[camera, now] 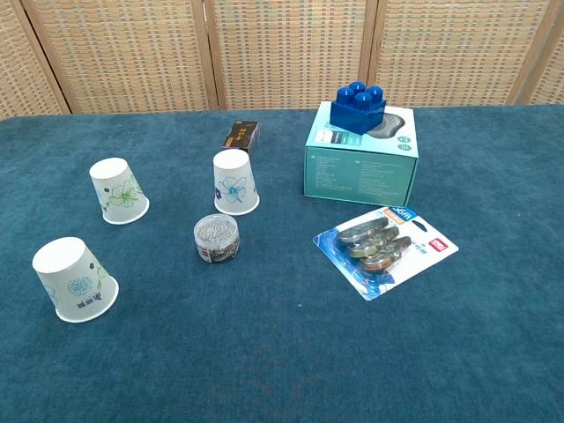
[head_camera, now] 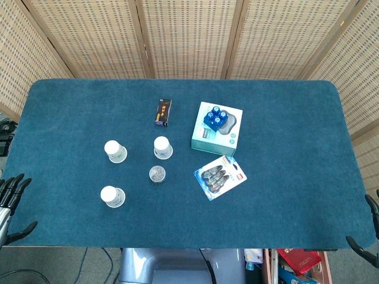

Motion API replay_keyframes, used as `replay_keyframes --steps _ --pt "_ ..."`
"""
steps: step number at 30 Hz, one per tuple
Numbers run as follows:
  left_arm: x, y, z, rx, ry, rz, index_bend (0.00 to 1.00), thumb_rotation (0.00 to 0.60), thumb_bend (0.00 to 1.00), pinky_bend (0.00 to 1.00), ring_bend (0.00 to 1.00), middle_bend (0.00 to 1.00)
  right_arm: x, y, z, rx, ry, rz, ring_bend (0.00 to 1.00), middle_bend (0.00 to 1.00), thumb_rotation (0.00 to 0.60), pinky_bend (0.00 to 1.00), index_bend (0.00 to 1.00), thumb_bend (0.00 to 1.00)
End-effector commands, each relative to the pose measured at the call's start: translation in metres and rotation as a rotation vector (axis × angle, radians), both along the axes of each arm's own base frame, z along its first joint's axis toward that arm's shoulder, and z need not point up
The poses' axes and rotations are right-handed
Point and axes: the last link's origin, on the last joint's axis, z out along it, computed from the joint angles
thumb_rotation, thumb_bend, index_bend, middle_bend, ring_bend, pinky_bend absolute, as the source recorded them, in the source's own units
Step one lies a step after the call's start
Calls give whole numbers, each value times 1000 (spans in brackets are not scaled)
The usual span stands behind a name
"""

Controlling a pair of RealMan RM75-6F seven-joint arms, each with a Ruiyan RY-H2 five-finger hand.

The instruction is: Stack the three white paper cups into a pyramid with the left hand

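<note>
Three white paper cups stand upside down and apart on the blue table. One cup (head_camera: 115, 151) (camera: 118, 190) is at the left, a second cup (head_camera: 163, 147) (camera: 235, 181) stands right of it, and the third cup (head_camera: 112, 196) (camera: 75, 279) is nearest the front edge. My left hand (head_camera: 12, 198) hangs at the table's left front corner, fingers spread, holding nothing. My right hand (head_camera: 370, 228) shows only as dark fingertips at the right front corner. Neither hand appears in the chest view.
A small round clear tub (head_camera: 157, 174) (camera: 217, 238) sits between the cups. A black box (head_camera: 163, 112) (camera: 240, 135) lies behind them. A teal box (head_camera: 216, 130) (camera: 361, 163) with a blue brick on top and a blister pack (head_camera: 219, 177) (camera: 386, 248) lie to the right.
</note>
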Motion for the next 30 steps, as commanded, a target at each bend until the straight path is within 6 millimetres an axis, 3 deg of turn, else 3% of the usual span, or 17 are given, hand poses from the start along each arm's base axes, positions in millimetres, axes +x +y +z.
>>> replay_keyframes --steps 1,12,16,20,23,27,30 --pt "0 0 0 -2 0 0 0 600 232 0 0 0 0 0 0 0 0 -2 0 0 600 0 0 0" --pt "2 3 -3 -11 8 -25 0 600 215 0 0 0 -3 3 0 41 7 -36 0 0 600 0 0 0" --pt "13 27 -10 -47 -11 -89 0 600 152 0 0 0 -3 0 0 65 -4 -44 0 0 600 0 0 0" --pt "53 82 -19 -128 -22 -190 0 600 151 0 0 0 -3 -5 2 67 -17 -52 0 0 600 0 0 0" --pt "108 157 -41 -172 -40 -266 0 600 151 0 0 0 -7 -12 5 63 -29 -84 0 0 600 0 0 0" --pt "130 196 -66 -232 -47 -240 0 600 156 15 11 0 -9 -15 6 63 -33 -97 0 0 600 0 0 0" --pt "147 225 -95 -293 9 -241 14 600 157 81 75 27 -11 -17 7 58 -24 -107 0 0 600 0 0 0"
